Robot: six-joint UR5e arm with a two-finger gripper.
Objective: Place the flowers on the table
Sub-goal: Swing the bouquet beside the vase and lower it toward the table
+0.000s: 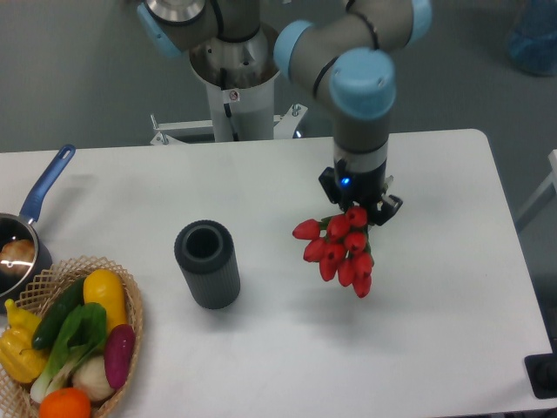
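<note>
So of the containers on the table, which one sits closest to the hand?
The dark ribbed cylinder, standing upright mid-table. The wicker basket and the blue-handled pan lie farther away at the left edge; the hand holds the flowers.

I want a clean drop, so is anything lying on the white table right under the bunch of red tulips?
Nothing visible. The red tulips hang from the gripper over bare white table; the dark ribbed cylinder stands well off to one side.
</note>
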